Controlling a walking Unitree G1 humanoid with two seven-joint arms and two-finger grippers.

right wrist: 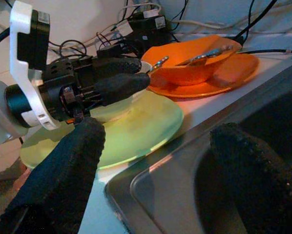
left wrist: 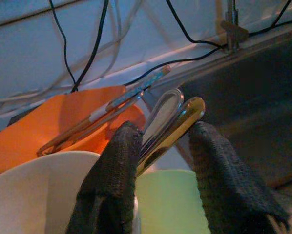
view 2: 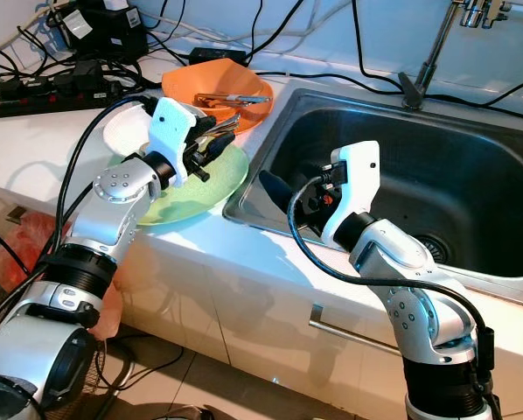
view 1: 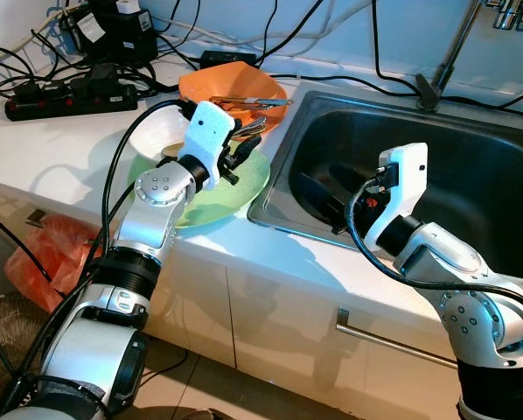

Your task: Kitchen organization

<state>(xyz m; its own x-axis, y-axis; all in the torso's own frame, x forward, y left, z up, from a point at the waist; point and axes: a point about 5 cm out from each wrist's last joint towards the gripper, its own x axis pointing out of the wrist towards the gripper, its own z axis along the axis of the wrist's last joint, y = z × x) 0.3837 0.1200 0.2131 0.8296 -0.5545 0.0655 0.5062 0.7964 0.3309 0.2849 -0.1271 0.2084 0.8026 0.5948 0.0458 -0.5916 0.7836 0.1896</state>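
spoons (left wrist: 169, 124) between left pincer's open fingers over green plate (view 1: 244, 188)

Two spoons (left wrist: 168, 124), one silver and one gold-toned, sat side by side between the left gripper's (view 1: 240, 150) open black fingers, handles pointing out past the fingertips. Right under that gripper lay a pale green plate (view 1: 248, 179) flat on the counter, with a white bowl (view 1: 156, 136) resting on it beside the fingers. Just beyond the fingertips stood an orange bowl (view 1: 231, 83) on an orange plate (right wrist: 234, 68), holding chopsticks (left wrist: 112, 105) and other cutlery laid across it. The steel sink (view 1: 471, 175) opened just beside the gripper, at the green plate's edge.
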